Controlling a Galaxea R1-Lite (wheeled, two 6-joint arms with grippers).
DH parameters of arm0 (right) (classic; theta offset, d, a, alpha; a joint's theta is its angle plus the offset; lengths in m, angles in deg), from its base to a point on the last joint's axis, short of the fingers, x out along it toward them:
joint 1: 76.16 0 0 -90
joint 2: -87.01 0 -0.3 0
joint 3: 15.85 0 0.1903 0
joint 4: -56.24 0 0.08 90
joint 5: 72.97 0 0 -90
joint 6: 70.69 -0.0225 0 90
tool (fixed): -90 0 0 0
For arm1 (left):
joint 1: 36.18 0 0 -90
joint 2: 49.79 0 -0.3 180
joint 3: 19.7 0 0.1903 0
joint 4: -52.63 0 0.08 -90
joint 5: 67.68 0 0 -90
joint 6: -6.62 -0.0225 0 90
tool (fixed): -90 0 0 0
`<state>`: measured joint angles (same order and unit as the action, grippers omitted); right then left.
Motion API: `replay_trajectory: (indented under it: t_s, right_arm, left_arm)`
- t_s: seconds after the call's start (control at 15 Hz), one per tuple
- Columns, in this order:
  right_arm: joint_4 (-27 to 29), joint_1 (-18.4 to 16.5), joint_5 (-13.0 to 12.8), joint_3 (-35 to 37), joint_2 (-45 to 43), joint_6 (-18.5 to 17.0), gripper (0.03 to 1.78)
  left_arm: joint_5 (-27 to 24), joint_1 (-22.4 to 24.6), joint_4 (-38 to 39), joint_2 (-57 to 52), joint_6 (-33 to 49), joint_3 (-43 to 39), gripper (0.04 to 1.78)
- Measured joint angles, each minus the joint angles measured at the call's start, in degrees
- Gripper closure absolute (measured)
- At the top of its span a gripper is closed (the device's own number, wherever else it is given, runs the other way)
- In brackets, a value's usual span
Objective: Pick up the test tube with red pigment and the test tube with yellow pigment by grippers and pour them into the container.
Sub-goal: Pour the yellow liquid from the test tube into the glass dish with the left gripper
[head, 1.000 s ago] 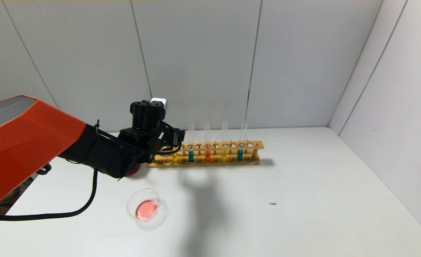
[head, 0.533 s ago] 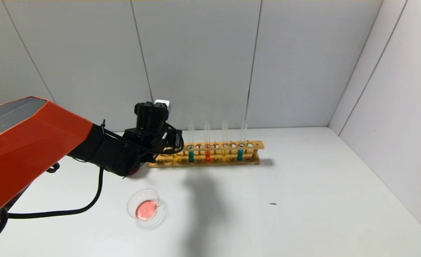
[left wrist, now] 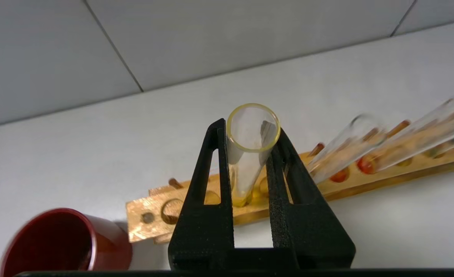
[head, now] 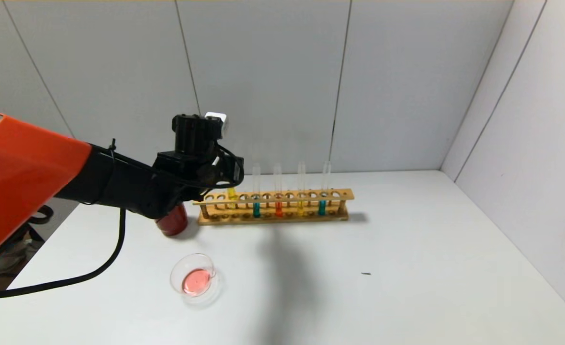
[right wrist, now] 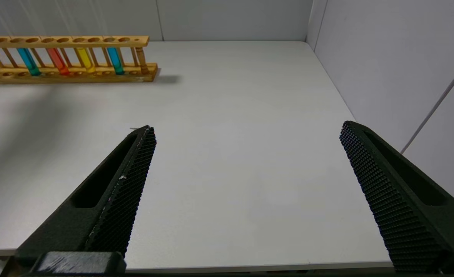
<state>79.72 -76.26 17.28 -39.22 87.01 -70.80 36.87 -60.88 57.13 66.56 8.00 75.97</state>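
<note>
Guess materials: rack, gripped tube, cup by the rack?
Rack: looks like light wood, unfinished, grain showing. Test tube with yellow pigment, held in the left gripper: clear glass or clear plastic, see-through, smooth rim. Cup: opaque dark red, glossy highlight; plastic or glazed ceramic, unclear.

The rack (head: 273,207) stands at the back of the bench (head: 407,268), four tubes upright in it. A cup (head: 172,224) sits just off its left end. The dish (head: 194,279) lies in front of the cup, nearer the robot.
</note>
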Motion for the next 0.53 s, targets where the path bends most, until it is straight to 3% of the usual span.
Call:
replay_trajectory:
  t_s: [0.53]
  right_arm:
    - [0.0,0.0,0.0,0.0,0.0,0.0,0.06]
  left_arm:
    - [0.0,-1.1,-10.4,-14.4,-6.3,5.7,1.51]
